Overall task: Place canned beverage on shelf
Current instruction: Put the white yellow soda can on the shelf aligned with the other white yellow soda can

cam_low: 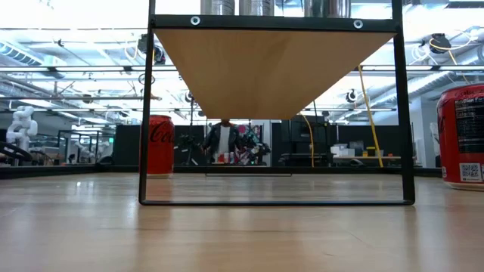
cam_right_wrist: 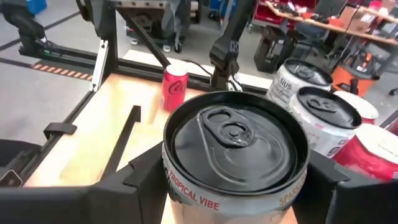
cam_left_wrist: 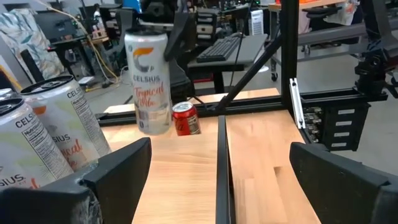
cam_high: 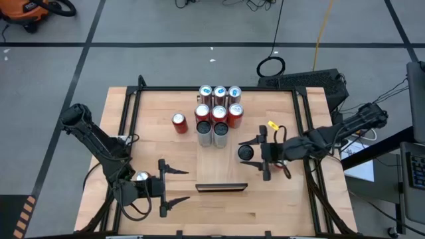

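- Cluster of tall silver and red beverage cans standing packed together at the table's far middle; no passage between them
- Single short red cola can standing apart on the cluster's left, with bare tabletop all around it
- Right gripper, fingers closed around a tall silver can with a dark lid, occupying the space just right of the cluster
- Small black-framed stand with a pale wood shelf panel at the near middle, between the two arms
- Left gripper, fingers spread wide, just left of the stand; bare pale wooden tabletop between it and the cola can
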Controlling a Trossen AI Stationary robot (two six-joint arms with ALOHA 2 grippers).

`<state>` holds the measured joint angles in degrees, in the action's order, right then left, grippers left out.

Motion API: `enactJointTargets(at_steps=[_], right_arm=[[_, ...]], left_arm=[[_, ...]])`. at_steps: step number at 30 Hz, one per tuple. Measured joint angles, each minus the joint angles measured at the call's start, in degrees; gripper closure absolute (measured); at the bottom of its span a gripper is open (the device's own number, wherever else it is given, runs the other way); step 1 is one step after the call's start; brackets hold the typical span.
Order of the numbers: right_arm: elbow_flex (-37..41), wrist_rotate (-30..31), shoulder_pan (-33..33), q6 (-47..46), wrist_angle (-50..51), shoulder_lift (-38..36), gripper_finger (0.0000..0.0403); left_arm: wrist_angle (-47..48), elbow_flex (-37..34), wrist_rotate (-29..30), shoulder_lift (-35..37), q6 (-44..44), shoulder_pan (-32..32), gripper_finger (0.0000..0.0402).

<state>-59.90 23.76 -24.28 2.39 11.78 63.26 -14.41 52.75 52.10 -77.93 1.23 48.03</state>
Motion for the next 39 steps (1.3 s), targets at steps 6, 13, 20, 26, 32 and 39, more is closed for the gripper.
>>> enactJointTargets(at_steps=[6, 13, 20, 26, 32, 39], right_arm=[[0.7, -1.5, 2.0, -0.2, -0.7, 0.4, 0.0172], [7.1, -1.3, 5.2, -2.0, -7.4, -3.4, 0.0172], [11.2, -1.3, 9.2, -3.4, -11.5, -6.1, 0.0172], [11.6, -2.9, 13.2, -5.3, -11.7, -4.4, 0.0172], [11.6, -4.7, 14.9, -5.7, -13.6, -2.7, 0.0172], [11.6, -4.5, 15.3, -5.6, -14.2, -2.1, 0.0167]], left_arm=[[0.0, 0.0, 0.0, 0.0, 0.0, 0.0, 0.0018], [0.0, 0.0, 0.0, 0.0, -0.1, 0.0, 0.0017], [0.0, 0.0, 0.0, 0.0, -0.3, -0.2, 0.0017], [0.0, 0.0, 0.0, 0.0, -0.1, -1.4, 0.0017], [0.0, 0.0, 0.0, 0.0, -0.1, -1.9, 0.0017], [0.1, 0.0, 0.0, 0.0, -0.1, -1.9, 0.0017]])
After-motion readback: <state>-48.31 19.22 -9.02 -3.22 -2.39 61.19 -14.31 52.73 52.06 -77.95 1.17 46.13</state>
